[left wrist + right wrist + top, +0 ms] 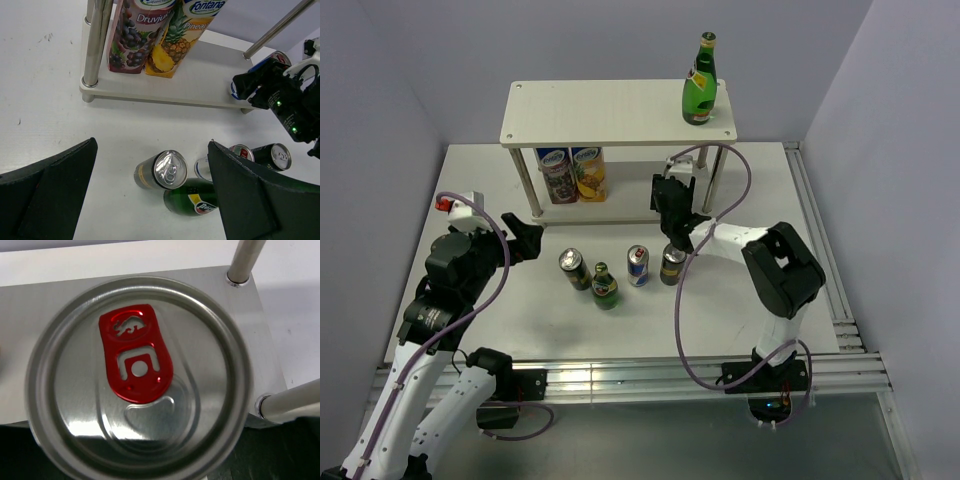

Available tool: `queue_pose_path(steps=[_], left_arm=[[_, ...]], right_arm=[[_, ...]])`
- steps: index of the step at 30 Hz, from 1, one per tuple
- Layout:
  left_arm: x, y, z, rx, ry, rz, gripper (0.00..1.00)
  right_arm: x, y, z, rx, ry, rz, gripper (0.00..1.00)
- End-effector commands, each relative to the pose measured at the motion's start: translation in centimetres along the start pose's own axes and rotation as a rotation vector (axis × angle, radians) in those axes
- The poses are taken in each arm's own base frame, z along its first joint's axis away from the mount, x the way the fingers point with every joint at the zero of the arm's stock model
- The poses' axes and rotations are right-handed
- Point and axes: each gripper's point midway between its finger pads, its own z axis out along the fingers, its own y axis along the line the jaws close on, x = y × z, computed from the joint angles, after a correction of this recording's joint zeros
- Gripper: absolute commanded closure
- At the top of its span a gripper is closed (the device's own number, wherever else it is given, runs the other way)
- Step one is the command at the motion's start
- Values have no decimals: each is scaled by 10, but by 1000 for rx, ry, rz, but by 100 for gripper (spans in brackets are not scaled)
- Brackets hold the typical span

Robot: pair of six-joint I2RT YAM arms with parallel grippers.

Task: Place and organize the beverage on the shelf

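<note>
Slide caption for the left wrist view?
Right hand holds a blue-and-silver can at the shelf's lower board; juice cartons stand at its other end.

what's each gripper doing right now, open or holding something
Left gripper: open, fingers spread wide, nothing between them.
Right gripper: closed on a blue-and-silver can.

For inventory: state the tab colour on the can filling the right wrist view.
Red tab; right wrist view.
</note>
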Motion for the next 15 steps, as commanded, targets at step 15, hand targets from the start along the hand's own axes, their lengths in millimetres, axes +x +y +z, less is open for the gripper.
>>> queue_pose_path(steps=[15], left_arm=[[-5,-4,2,26,-21,14,1]], right_arm=[[-55,-14,45,127,-164,118,100]])
